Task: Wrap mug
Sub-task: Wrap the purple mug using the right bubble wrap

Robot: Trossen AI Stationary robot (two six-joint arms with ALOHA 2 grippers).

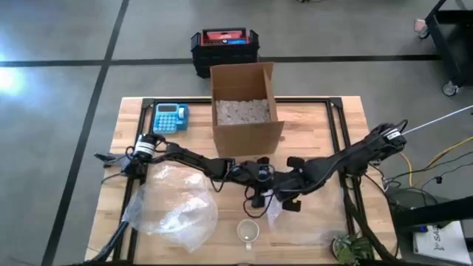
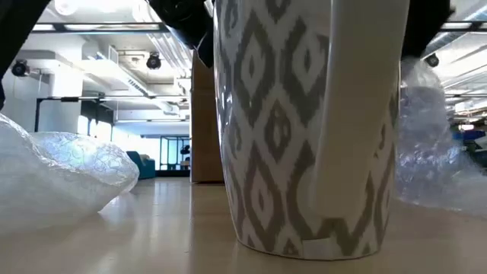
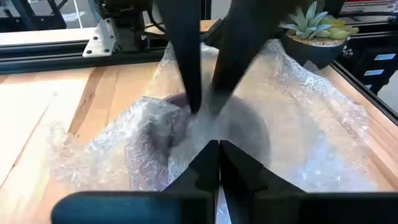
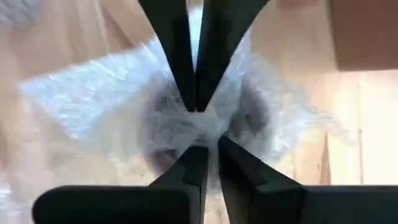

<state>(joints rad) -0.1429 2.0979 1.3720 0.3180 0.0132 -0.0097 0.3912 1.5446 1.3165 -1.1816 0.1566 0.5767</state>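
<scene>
The mug stands upright and bare near the desk's front edge, unwrapped. Just behind it, the left gripper and right gripper meet tip to tip over a sheet of bubble wrap, each with its fingers closed, pinching the wrap. A second, bigger wrap lies to the left. A box sits behind.

Grey concrete floor crossed by dark lines surrounds the wooden bench; a black crate sits behind, ceiling lights glow beyond
</scene>
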